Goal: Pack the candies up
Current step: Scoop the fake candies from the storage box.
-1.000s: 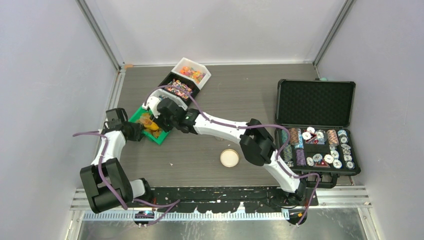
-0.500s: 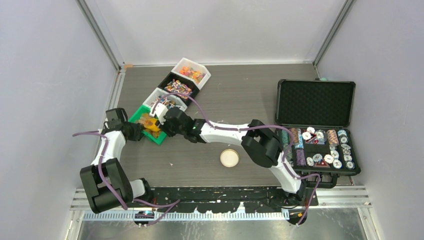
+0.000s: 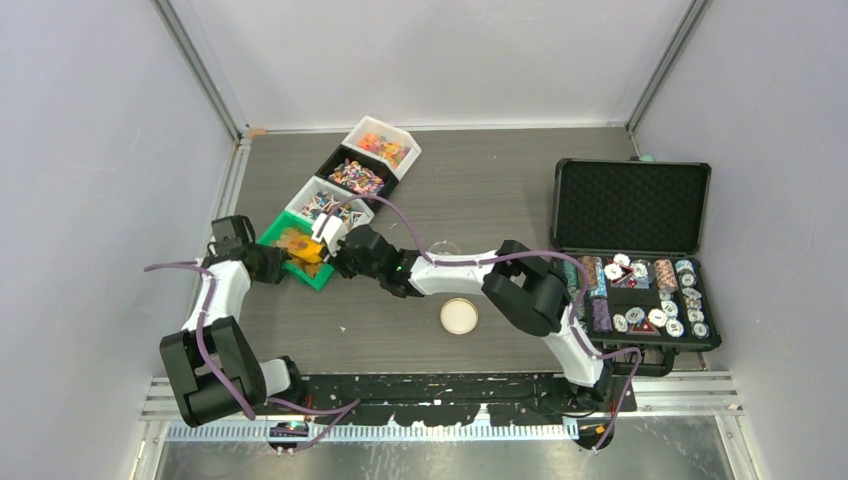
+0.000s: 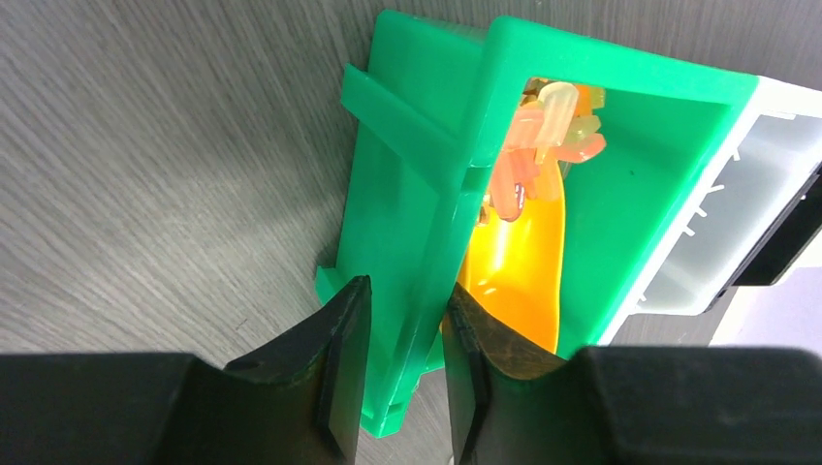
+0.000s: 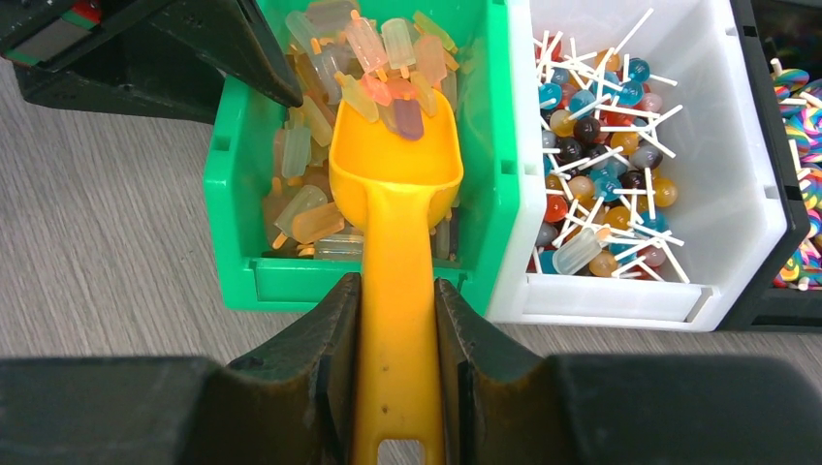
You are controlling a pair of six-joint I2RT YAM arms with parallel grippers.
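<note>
Slowly, the right gripper (image 5: 395,315) squeezing the scoop (image 5: 397,170) should lift the candies (image 5: 386,58) level while the left gripper (image 4: 405,305) pinches the green bin (image 4: 407,194).

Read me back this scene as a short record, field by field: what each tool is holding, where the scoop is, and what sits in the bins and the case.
left tool: closed on a wall of the green bin, one finger inside, one outside
right tool: closed on the handle of the orange scoop
scoop bowl: inside the green bin, loaded with popsicle-shaped candies
white bin: touching the green bin, full of lollipops
open case: right side of the table, holds poker chips
</note>
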